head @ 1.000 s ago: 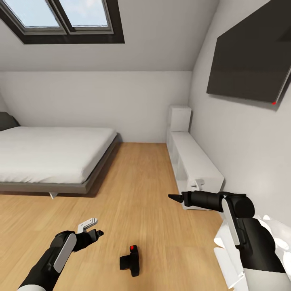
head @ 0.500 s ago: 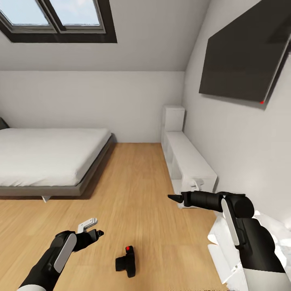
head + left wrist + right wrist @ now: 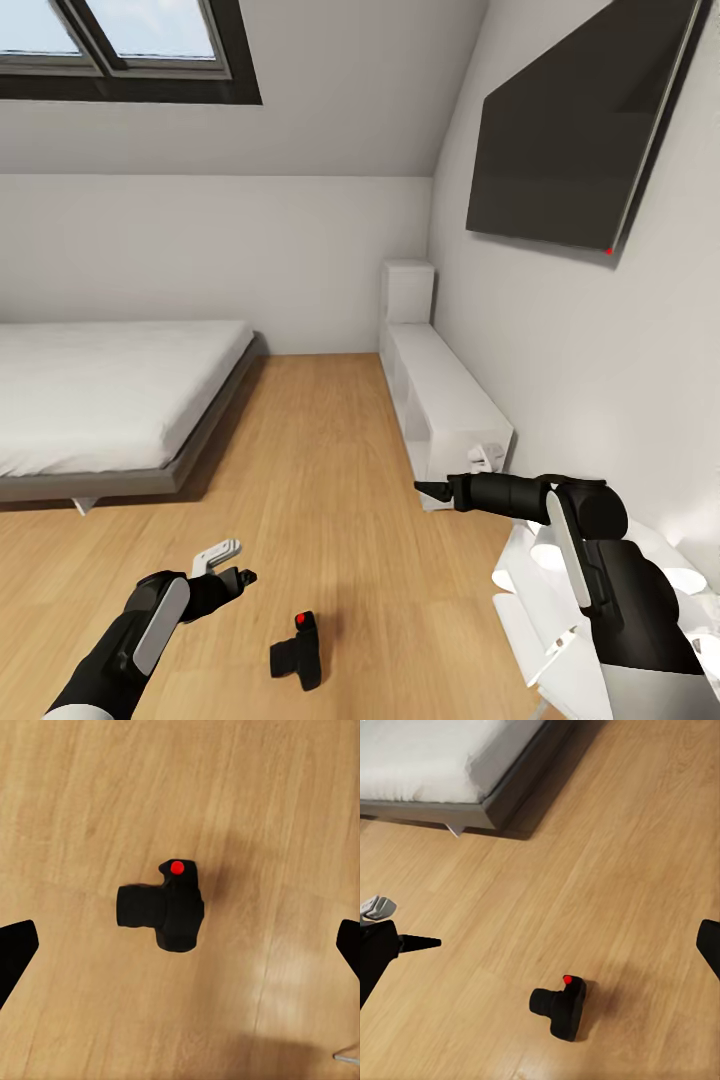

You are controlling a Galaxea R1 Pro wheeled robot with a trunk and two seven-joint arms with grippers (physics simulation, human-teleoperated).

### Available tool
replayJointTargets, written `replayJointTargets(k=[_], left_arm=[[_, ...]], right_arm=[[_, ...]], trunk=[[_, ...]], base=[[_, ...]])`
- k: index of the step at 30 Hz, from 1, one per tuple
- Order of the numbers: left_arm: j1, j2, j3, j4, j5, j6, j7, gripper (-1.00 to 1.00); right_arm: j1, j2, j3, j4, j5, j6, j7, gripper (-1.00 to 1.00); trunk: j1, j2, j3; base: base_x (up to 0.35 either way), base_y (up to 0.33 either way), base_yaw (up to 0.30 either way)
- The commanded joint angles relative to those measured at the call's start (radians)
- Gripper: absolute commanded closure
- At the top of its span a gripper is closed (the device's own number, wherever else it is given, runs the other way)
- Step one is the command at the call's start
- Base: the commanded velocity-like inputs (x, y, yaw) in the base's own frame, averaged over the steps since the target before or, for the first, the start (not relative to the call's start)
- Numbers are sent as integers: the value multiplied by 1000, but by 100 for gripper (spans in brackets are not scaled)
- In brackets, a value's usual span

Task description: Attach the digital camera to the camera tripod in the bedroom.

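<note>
The digital camera [image 3: 297, 650] lies on the light wood floor [image 3: 320, 470] of the bedroom, black, with its red button up. My left gripper [image 3: 243, 576] hangs open a short way to the left of it and above the floor. In the left wrist view the digital camera [image 3: 165, 906] sits centred between the widely spread fingertips [image 3: 16, 945], apart from both. My right gripper [image 3: 424, 489] is open and held higher, to the right of the camera. The right wrist view looks down on the digital camera [image 3: 560, 1006]. The camera tripod is out of view.
A grey-framed bed [image 3: 110, 390] with a white mattress stands at the left. White cube shelves [image 3: 440, 400] run along the right wall under a dark wall panel [image 3: 570, 130]. A skylight [image 3: 120, 40] is overhead. Bare floor stretches between the bed and the shelves.
The head view has swung to the right, so the bed, shelves and camera sit further left in the picture. Both arms hold the same pose and the camera has not moved on the floor.
</note>
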Motion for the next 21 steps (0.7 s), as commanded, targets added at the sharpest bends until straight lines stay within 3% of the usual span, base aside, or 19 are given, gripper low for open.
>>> replayJointTargets(k=[1,14,17,21], left_arm=[[0,0,0,-1,11,4,9,-100],[0,-1,4,0,9,4,18,-100],[0,-1,4,0,10,4,31,-100],[0,-2,4,0,11,5,37,-100]], right_arm=[[-1,0,-1,-1,4,6,6,-100],[-1,4,-1,0,3,6,7,-100],[-1,7,13,4,3,6,7,-100],[-1,9,68,7,6,6,3,-100]], trunk=[[0,0,-1],[0,0,-1],[0,0,-1],[0,0,-1]], base=[[0,0,-24],[0,0,-6],[0,0,0],[0,0,0]])
